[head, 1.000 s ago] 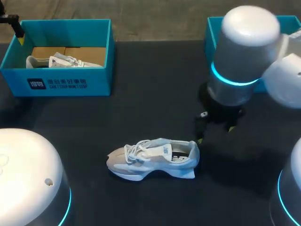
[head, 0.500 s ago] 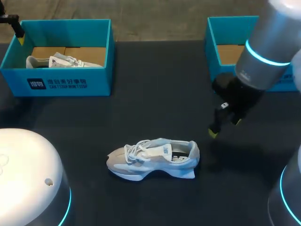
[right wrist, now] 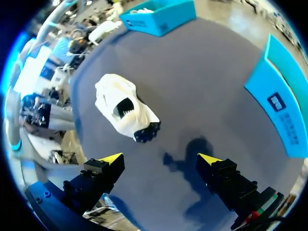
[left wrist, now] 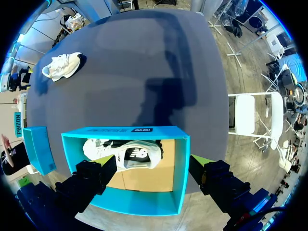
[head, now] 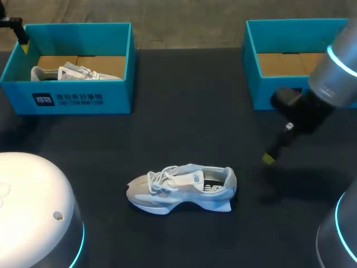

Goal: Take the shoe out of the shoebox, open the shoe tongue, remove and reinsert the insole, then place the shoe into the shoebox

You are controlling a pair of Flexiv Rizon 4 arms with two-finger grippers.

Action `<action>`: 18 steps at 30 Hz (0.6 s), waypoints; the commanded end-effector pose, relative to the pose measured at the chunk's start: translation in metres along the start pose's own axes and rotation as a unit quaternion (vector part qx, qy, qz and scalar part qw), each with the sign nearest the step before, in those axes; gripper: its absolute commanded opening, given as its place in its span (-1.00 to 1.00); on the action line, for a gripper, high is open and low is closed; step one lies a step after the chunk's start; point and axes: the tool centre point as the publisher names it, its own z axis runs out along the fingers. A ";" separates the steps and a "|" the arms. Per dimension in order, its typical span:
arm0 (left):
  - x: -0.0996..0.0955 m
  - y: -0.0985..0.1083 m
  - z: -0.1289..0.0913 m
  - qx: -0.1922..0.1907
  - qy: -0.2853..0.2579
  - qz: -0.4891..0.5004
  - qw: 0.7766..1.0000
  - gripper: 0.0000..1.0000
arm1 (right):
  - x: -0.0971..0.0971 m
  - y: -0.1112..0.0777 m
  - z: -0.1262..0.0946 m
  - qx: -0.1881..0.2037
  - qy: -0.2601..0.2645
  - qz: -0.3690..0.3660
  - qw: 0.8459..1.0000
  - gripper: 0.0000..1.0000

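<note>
A: Status, big to small?

B: Dark table (head: 184, 100) carries it all. Two teal shoeboxes. The right shoebox (head: 251, 61) sits just beside the right claw (head: 273, 153), showing only its cardboard floor. The left shoebox (head: 78, 100) is far ahead of that claw, beyond the shoe.

A: Where's the shoe?

B: The loose sneaker (head: 181, 187), white and grey, stands upright on its sole on the table, out of both boxes. It's ahead of the right claw, heel end nearer to it, near but not touching.

A: Right claw state?

B: The wrist view shows the right claw (right wrist: 160, 161) spread wide, nothing between the fingers, only bare table under it.

A: Left side?

B: The left claw (left wrist: 153, 163) hangs above the left shoebox (left wrist: 180, 178), fingers also spread wide, gripping nothing. A boxed sneaker (left wrist: 130, 153) sits upright under the claw, on the cardboard floor. No contact visible.

A: Insole?

B: Inside the loose sneaker, dark with white lettering.
</note>
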 end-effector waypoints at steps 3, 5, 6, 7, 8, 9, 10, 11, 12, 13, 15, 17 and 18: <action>0.000 -0.001 0.000 -0.001 0.001 0.000 1.000 1.00 | 0.001 -0.038 0.001 -0.141 -0.016 -0.072 0.987 1.00; 0.000 -0.001 0.000 -0.001 0.001 0.000 1.000 1.00 | 0.001 -0.038 0.001 -0.141 -0.016 -0.072 0.987 1.00; 0.000 -0.001 0.000 -0.001 0.001 0.000 1.000 1.00 | 0.001 -0.038 0.001 -0.141 -0.016 -0.072 0.987 1.00; 0.000 -0.001 0.000 -0.001 0.001 0.000 1.000 1.00 | 0.001 -0.038 0.001 -0.141 -0.016 -0.072 0.987 1.00; 0.000 -0.001 0.000 -0.001 0.001 0.000 1.000 1.00 | 0.001 -0.038 0.001 -0.141 -0.016 -0.072 0.987 1.00; 0.000 -0.001 0.000 -0.001 0.001 0.000 1.000 1.00 | 0.001 -0.038 0.001 -0.141 -0.016 -0.072 0.987 1.00; 0.000 -0.001 0.000 -0.001 0.001 0.000 1.000 1.00 | 0.001 -0.038 0.001 -0.141 -0.016 -0.072 0.987 1.00; 0.000 -0.001 0.000 -0.001 0.001 0.000 1.000 1.00 | 0.001 -0.038 0.001 -0.141 -0.016 -0.072 0.987 1.00; 0.000 -0.001 0.000 -0.001 0.001 0.000 1.000 1.00 | 0.001 -0.038 0.001 -0.141 -0.016 -0.072 0.987 1.00; 0.000 -0.001 0.000 -0.001 0.001 0.000 1.000 1.00 | 0.001 -0.038 0.001 -0.141 -0.016 -0.072 0.987 1.00; 0.000 -0.001 0.000 -0.001 0.001 0.000 1.000 1.00 | 0.002 -0.038 0.005 -0.158 -0.008 -0.091 0.983 1.00; 0.000 -0.001 0.000 -0.001 0.001 0.000 1.000 1.00 | 0.002 -0.038 0.014 -0.179 -0.028 -0.120 0.976 1.00; 0.000 -0.001 0.000 -0.001 0.001 0.000 1.000 1.00 | 0.000 -0.038 0.018 -0.192 -0.022 -0.128 0.973 1.00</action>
